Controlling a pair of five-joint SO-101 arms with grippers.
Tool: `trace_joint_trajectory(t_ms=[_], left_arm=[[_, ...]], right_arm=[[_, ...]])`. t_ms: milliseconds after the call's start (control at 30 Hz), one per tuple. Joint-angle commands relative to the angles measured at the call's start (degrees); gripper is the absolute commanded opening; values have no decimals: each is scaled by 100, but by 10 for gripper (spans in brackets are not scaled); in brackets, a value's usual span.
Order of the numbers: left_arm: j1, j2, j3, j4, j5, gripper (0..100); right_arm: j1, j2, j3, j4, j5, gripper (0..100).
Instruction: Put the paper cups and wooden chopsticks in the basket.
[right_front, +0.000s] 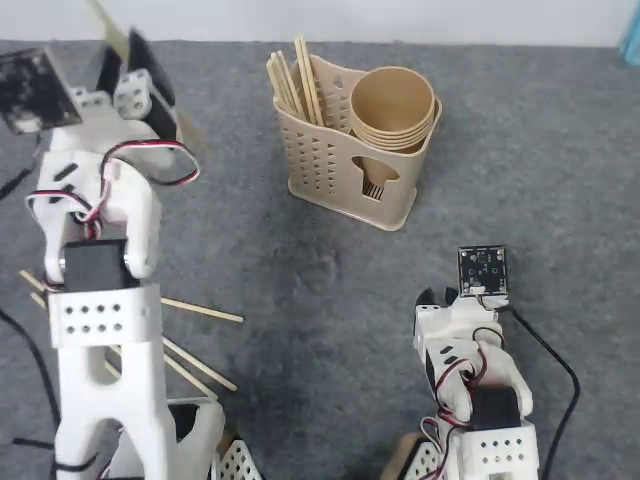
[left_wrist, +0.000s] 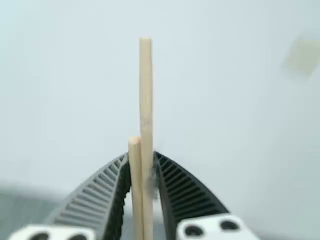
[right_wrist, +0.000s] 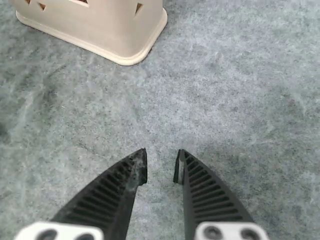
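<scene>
Left gripper (left_wrist: 142, 170) clamps two pale wooden chopsticks (left_wrist: 145, 100), raised, I judge, to clear the rim | beige slotted plastic basket (right_front: 330, 165) holds stacked tan paper cups (right_front: 393, 105) | loose sticks (right_front: 205, 313) on grey mat (right_front: 330, 280) | right gripper (right_wrist: 160, 167) narrowly parted, empty.

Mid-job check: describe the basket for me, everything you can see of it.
The basket is beige and plastic-looking, with rounded corners, rows of small slots in its walls and a utensil-shaped cutout on one side. It stands upright on the grey mat, touched by neither arm. Several wooden chopsticks stand at one end; a stack of paper cups sits nested at the other.
</scene>
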Motion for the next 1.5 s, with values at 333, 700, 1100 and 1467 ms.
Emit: trace_joint_trajectory(t_ms=[333,700,1100,1467], left_arm=[[1582,448,-435,-2637,-615,12],[1582,1846,-391,-2585,-580,12],[1855,2127,1182,-2611,-615,13],[1336,1846,558,-2391,-571,213]], right_arm=[[84,-136,79,-119,123,97],[198,-136,79,-163,123,97],[198,-136,79,-163,123,97],[207,-136,79,-242,123,97]])
